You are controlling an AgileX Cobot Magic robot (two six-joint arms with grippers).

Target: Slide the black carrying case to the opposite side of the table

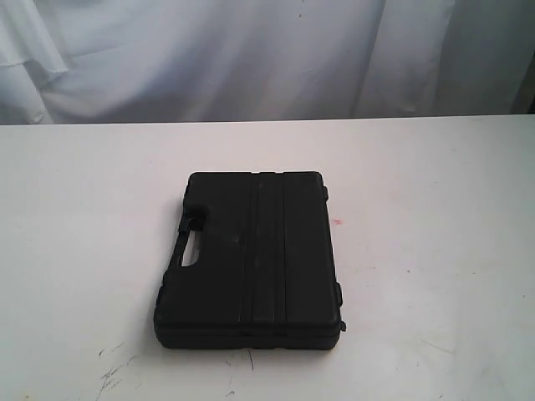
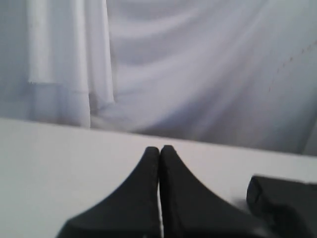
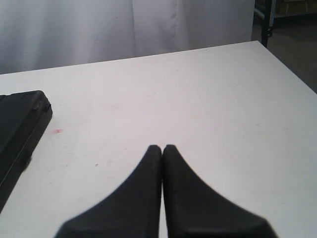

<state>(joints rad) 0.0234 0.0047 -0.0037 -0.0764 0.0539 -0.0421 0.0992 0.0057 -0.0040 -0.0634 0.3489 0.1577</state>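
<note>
Closed together and empty, my left claw point(image 2: 159, 148) and right claw point(image 3: 162, 148) flank the black ribbed plastic carrying case point(image 1: 251, 261) on the white tabletop point(image 1: 435, 251).

Black case point(image 1: 251, 263) flat on white table point(image 1: 435, 209)

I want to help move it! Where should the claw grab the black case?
Probably the handle on the case's left edge, coming from the left with the left claw. The case lies flat, and the handle's slot leaves a thin bar to pinch.

A staged, lab-like test space: plain white table point(image 1: 435, 209) backed by hung white cloth point(image 1: 251, 58).
</note>
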